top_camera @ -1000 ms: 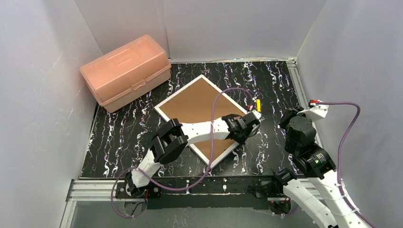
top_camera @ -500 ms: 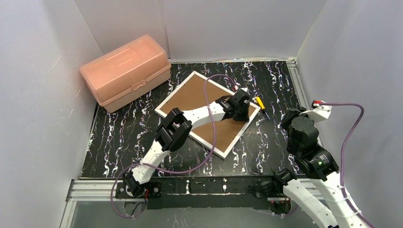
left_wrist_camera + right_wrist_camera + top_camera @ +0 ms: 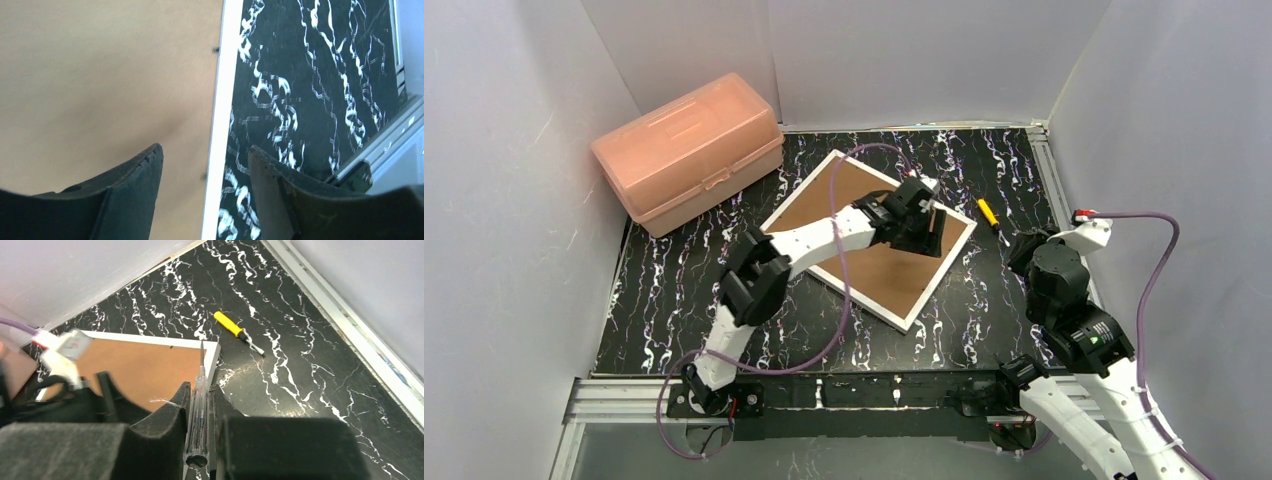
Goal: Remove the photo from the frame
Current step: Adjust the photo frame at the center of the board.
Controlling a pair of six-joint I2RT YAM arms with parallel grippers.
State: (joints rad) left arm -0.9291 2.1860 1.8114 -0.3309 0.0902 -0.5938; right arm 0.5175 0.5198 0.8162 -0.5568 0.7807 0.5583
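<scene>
Left tool, open astride the frame's white edge, should pin it flat while right tool, clamping a clear screwdriver, pries its back loose.

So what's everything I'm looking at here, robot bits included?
frame: one, white border, brown back up, flat mid-table.
box: one, pink, closed, far-left corner.
yellow screwdriver: one, on the table right of the frame.
clear screwdriver: one, held in the right arm's jaws.
table: one, black with white veins.
left arm: one, white and black, jaws apart over the frame's right edge.
right arm: one, white and black, near right.
</scene>
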